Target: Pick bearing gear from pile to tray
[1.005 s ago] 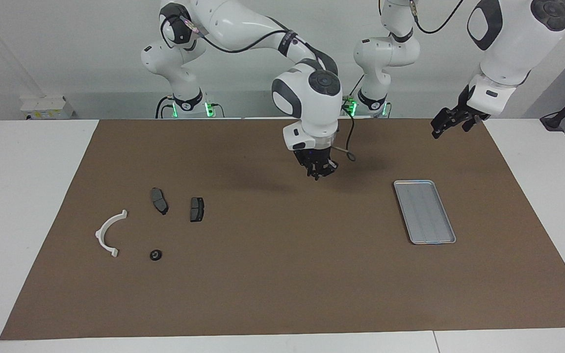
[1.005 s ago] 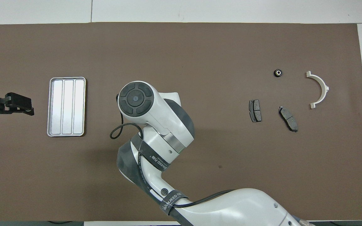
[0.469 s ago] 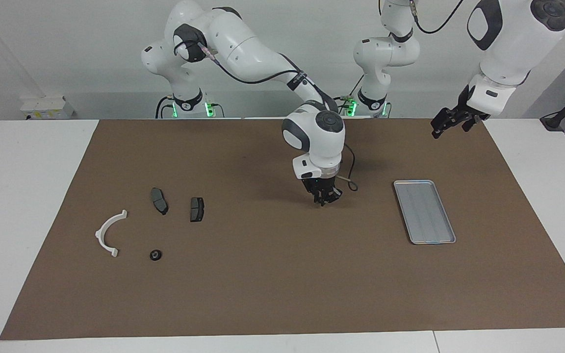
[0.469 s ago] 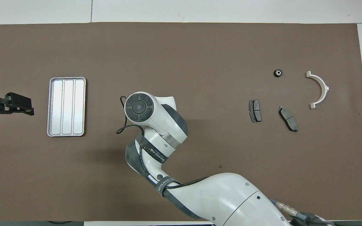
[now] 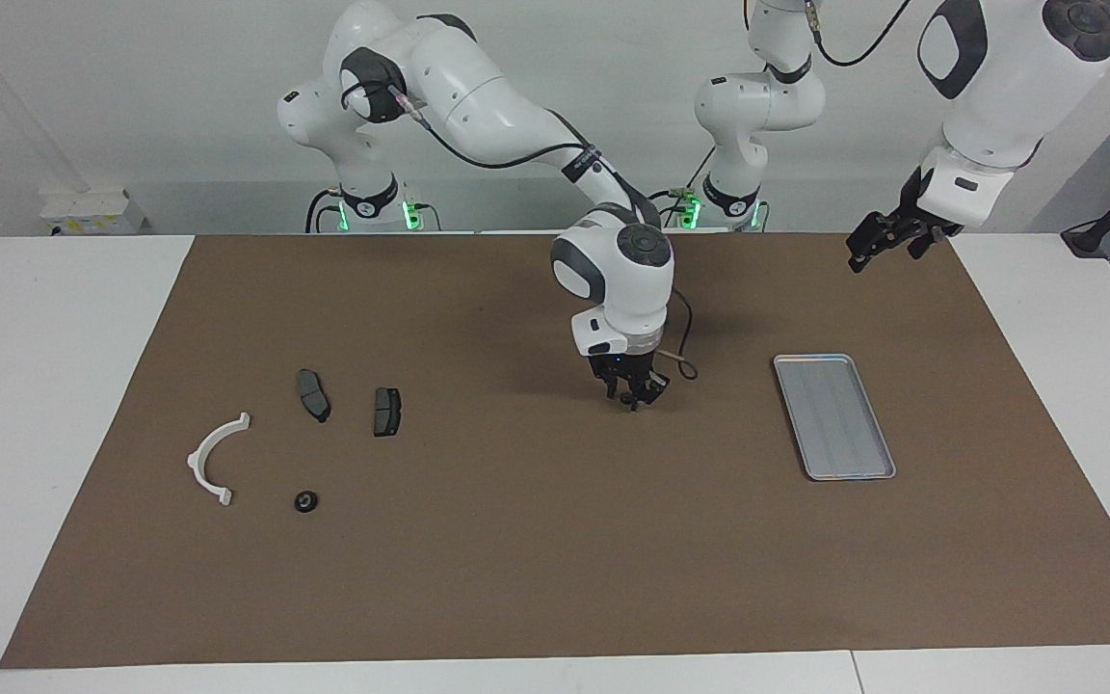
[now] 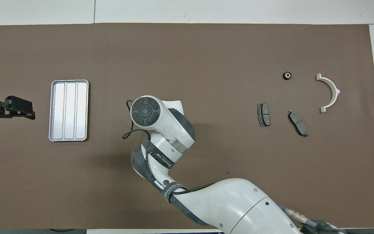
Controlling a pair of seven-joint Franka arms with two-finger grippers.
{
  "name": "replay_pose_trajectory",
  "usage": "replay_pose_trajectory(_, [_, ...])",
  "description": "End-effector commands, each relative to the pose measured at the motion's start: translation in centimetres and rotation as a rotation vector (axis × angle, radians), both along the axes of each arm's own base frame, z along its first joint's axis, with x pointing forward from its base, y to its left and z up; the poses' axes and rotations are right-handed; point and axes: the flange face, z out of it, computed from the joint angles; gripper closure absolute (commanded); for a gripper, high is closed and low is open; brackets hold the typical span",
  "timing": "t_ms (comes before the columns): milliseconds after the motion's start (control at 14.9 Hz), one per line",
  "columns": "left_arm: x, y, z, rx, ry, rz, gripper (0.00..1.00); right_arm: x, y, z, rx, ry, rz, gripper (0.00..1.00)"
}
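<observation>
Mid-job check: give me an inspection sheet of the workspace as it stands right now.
Surface: brown mat on a white table.
Job's things: silver tray holds nothing, at the left arm's end. At the right arm's end: white half-ring bracket, two brake-pad plates, small black round piece, all on the mat.
Clutter: nothing seen.
Grippers: right hand low over the mat's middle, between pile and tray, another small dark round piece at its opening fingers. Left hand waits raised, open, over the mat's edge at its own end.
Cables: black loop beside the right wrist.
Surroundings: white wall, small white box by it.
</observation>
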Motion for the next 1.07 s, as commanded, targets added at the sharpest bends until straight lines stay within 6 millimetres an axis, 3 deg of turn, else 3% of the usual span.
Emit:
replay_pose_trajectory(0, [-0.7, 0.1, 0.5, -0.012, 0.006, -0.008, 0.0, 0.2, -1.4, 0.5, -0.067, 0.024, -0.006, 0.0])
replay_pose_trajectory(201, [-0.7, 0.1, 0.5, -0.012, 0.006, -0.008, 0.0, 4.0, -4.8, 5.5, -0.08, 0.048, 0.043, 0.0])
replay_pose_trajectory(402, [-0.7, 0.1, 0.5, -0.012, 0.006, -0.008, 0.0, 7.8, -11.7, 11.6, -0.067, 0.036, 0.223, 0.0])
replay_pose_trajectory(536, [-0.7, 0.1, 0.5, -0.012, 0.006, -0.007, 0.0, 9.7, -17.4, 14.3, -0.085, 0.056, 0.395, 0.0])
replay_pose_trajectory(804, [-0.8, -0.4, 0.1, -0.011, 0.008, -0.016, 0.0, 13.4, -29.7, 16.9, -0.096, 0.076, 0.636, 0.0])
replay_pose_trajectory(938, [-0.4, -2.4, 0.2, -0.016, -0.044, -0.045, 0.0, 14.8, -35.9, 16.7, -0.098, 0.087, 0.74, 0.0])
replay_pose_trajectory(1005, [-0.3, -4.4, 0.1, -0.018, -0.069, -0.052, 0.0, 15.2, -38.5, 16.3, -0.097, 0.094, 0.781, 0.0])
